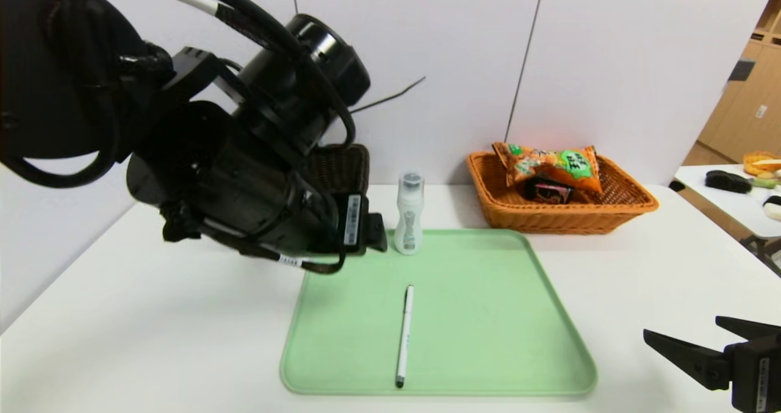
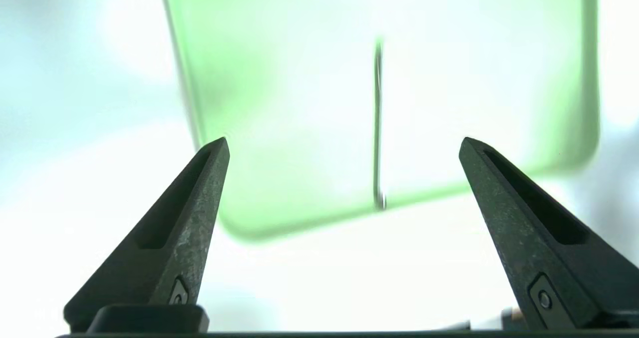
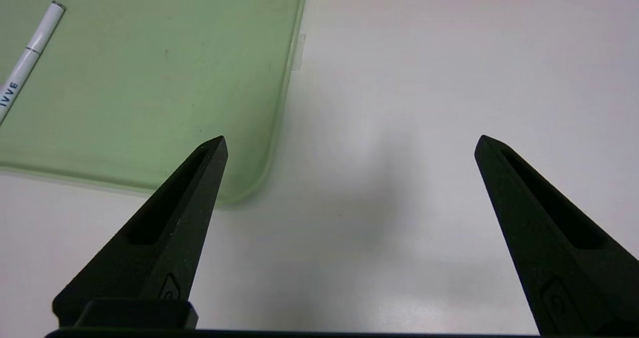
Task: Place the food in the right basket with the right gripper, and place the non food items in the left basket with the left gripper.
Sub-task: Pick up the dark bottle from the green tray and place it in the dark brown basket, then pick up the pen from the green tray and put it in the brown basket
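Pen [image 1: 404,335] near the tray's [image 1: 518,340] front edge and bottle [image 1: 409,214] at its back edge, both awaiting the raised left gripper [image 2: 344,146], fingers wide and empty; right gripper [image 3: 349,143] likewise wide and empty off the front right corner; the thin pen may slip from a pinch.

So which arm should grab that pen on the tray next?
The left. Its claw is open, with the pen on the green tray in view between its fingers, and pens go in the left basket. The right claw waits aside.
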Robot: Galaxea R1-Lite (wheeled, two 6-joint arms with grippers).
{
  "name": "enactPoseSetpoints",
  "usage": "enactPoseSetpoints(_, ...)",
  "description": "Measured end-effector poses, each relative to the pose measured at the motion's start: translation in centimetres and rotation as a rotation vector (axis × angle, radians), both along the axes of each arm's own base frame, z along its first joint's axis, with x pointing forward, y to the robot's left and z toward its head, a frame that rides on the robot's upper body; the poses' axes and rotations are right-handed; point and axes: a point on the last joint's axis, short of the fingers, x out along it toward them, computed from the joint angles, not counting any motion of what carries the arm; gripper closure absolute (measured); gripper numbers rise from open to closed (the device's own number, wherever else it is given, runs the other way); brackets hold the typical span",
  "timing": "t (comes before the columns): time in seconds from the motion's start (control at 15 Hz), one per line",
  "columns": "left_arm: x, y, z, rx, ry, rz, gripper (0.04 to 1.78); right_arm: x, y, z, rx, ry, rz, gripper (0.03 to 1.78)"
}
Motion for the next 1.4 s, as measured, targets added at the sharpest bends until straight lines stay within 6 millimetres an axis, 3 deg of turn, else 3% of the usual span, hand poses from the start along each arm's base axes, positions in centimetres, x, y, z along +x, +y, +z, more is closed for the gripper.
enactPoseSetpoints(0.27, -1.8, -2.2, -2.3, 0.062, 0.065, -0.082, 0.16, 2.2, 0.5, 2.8, 0.006, -0.056, -0.021, 0.10)
enactPoseSetpoints(0.53, -0.9, -4.5, -4.3, 0.067, 0.060, -0.100, 0.15, 4.9, 1.2, 7.3, 0.002, -0.062, -0.028, 0.10)
enactPoseSetpoints(0.73, -0.2, -5.9, -5.1, 0.070, 0.065, -0.115, 0.14, 5.9, 1.2, 10.2, -0.030, 0.067, -0.036, 0.10)
enactPoseSetpoints(0.93, 0.6, -7.3, -5.8, 0.096, 0.089, -0.114, 0.13, 6.4, 1.2, 9.9, -0.079, 0.261, -0.043, 0.10)
enactPoseSetpoints(1.4, 3.4, -10.4, -9.3, 0.174, 0.125, -0.116, 0.13, 7.0, 1.2, 8.3, -0.093, 0.336, -0.052, 0.10)
